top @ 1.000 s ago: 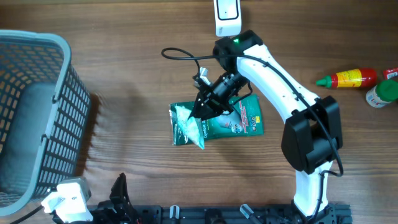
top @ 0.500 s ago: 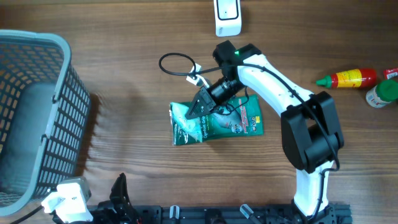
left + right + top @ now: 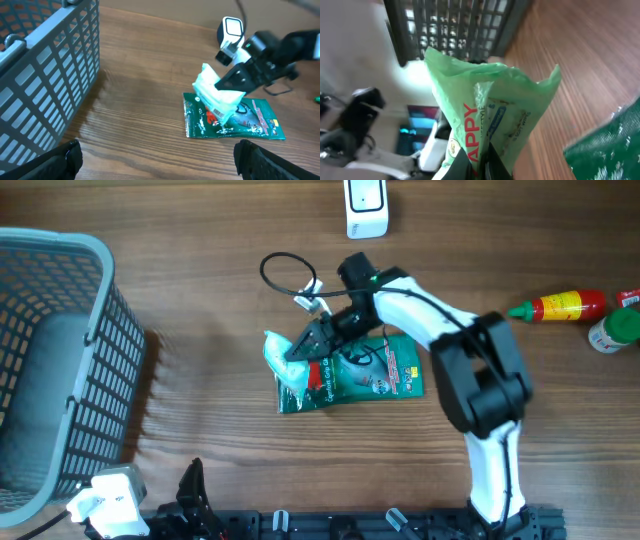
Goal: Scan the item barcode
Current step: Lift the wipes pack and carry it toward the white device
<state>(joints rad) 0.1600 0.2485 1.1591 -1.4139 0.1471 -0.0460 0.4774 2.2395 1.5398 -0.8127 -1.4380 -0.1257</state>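
Right end effector point(image 3: 298, 350) pinching pale packet point(image 3: 278, 360), seemingly over pouch point(image 3: 392, 376)

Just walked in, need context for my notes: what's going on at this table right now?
The right gripper is shut on a pale green crinkly plastic packet, holding it tilted over one end of a flat dark green foil pouch that lies on the wooden table. The white scanner sits at the far edge, apart from the packet, so the scan looks not yet done. The left gripper hangs open and empty near the grey plastic mesh basket.
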